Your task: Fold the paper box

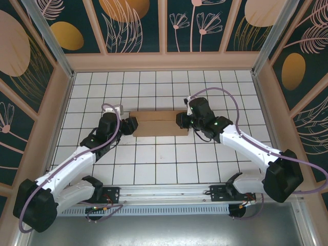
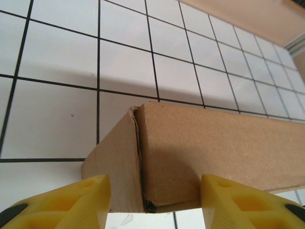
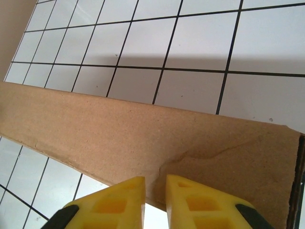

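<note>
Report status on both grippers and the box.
Left gripper open, straddling an end corner of the box. Right gripper nearly closed against the far end wall, grip unclear. Box folded up on the tiles, corner seam gapped. Nothing in the way.

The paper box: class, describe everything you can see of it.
The paper box is plain brown cardboard, folded into a shallow, long rectangle flat on the white-tiled table. One corner seam gapes; one wall shows a wrinkle. The left gripper straddles its left corner with open jaws; the right gripper sits at its right end.

paper box blocks centre; far tiles open
</note>
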